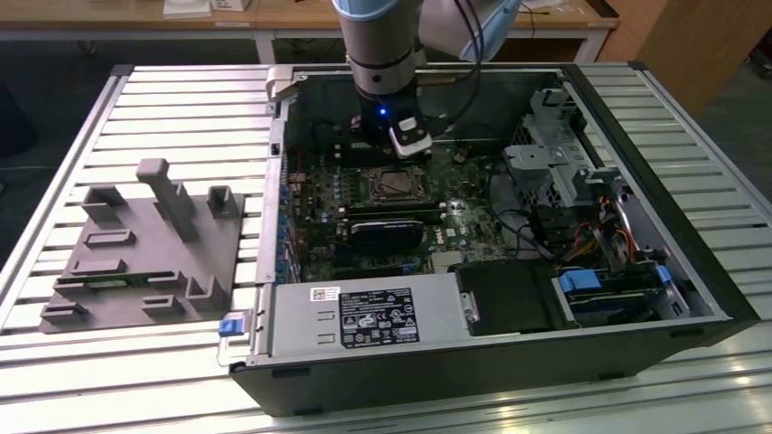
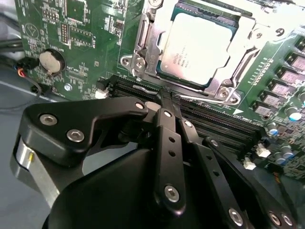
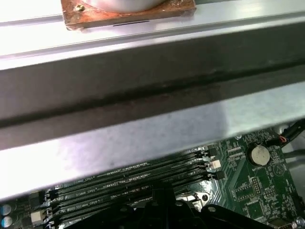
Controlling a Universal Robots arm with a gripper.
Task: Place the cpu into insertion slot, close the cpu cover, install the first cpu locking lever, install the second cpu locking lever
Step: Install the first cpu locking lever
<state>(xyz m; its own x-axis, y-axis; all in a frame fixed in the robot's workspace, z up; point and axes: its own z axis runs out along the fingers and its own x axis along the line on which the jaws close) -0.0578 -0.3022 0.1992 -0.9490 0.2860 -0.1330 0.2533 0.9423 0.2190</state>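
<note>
The arm point(image 1: 376, 45) comes straight down from above into the open computer case point(image 1: 483, 235). Its wrist stands almost upright. The gripper point(image 1: 408, 145) hangs low over the green board point(image 1: 471, 217), pointing down at it. In the second wrist view the gripper point(image 2: 167, 98) has its two black fingers pressed together into one thin tip, and I can see nothing held between them. The insertion slot point(image 1: 395, 184) is right below and just in front of the gripper. The cpu point(image 2: 200, 45) lies flat inside it, a little way past the tip. The cpu cover point(image 2: 248, 40) is down over the cpu, and the cpu's grey top shows through the square window. A thin metal lever point(image 2: 205, 98) runs along the side of the slot nearest the gripper, and the tip is right at this lever. I cannot tell if it touches. The long black memory slots point(image 2: 214, 121) lie under the fingers, and the gripper point(image 3: 164, 202) sits low over them in the first wrist view too. A round battery point(image 2: 50, 62) sits off to one side of the gripper. A grey holder point(image 1: 145, 244) rests on the table point(image 1: 181, 99), well away from the gripper and outside the case.
</note>
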